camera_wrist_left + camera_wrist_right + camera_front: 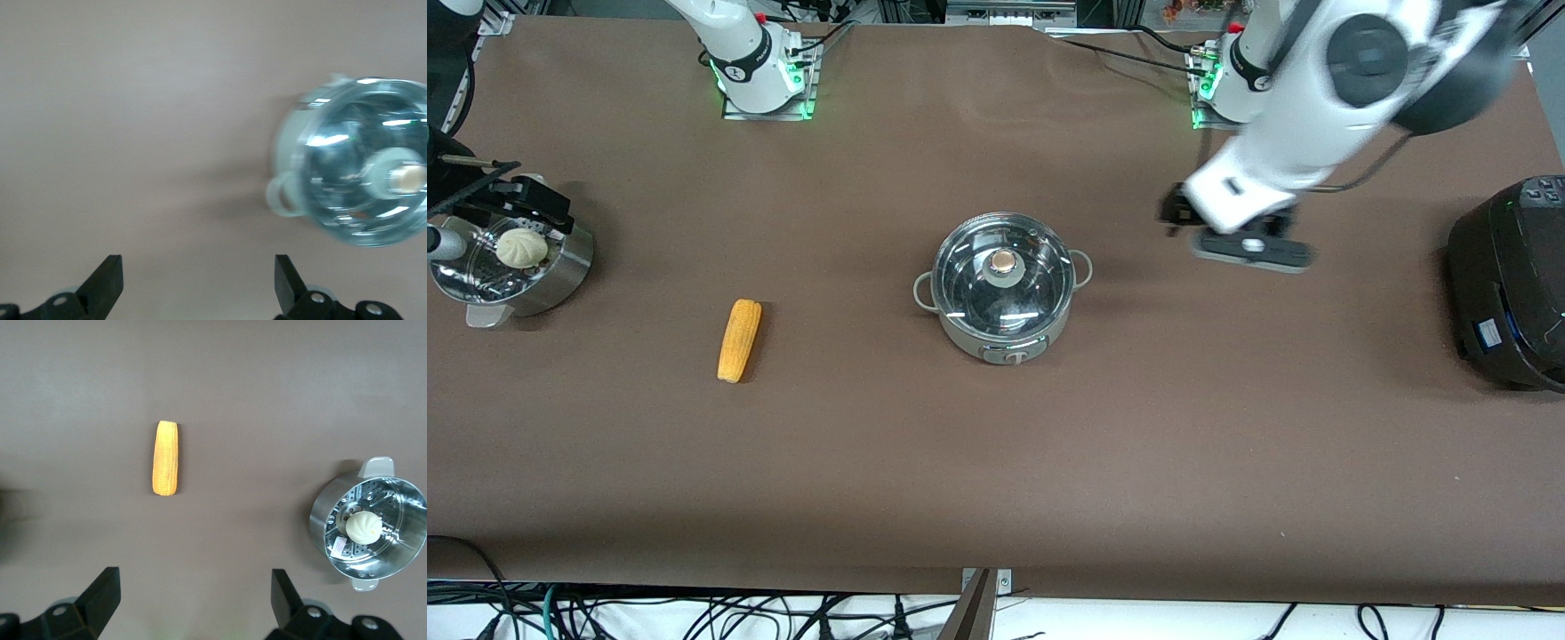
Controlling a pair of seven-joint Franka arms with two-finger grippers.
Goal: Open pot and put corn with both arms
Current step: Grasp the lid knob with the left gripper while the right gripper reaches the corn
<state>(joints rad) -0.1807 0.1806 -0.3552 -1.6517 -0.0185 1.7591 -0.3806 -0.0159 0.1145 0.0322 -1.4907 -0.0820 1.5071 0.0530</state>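
At the middle of the front view stands the pot [1003,289], its glass lid [1002,277] on and the copper knob [1004,261] showing at the centre. Lower and over to the frame's left lies the corn [739,340], flat on the brown table [996,480], well apart from the pot. At the far left edge sits a steamer basket [560,276] with a bun [521,248] in it, and at the right edge a black cooker [1507,284].

Up in the right part of the frame, the left gripper [1249,244] hangs over bare table toward the left arm's end; its wrist view shows the fingers [107,283] spread wide with nothing between them and the pot off to one side. The right gripper [193,603] barely shows in the front view; its own camera looks down on the corn and the basket, with its jaws released and empty too.

I'd say the job is only beginning, at the lid-opening step. Next, the left gripper needs to centre over the knob, drop and pinch it, while the right lines up across the cob.
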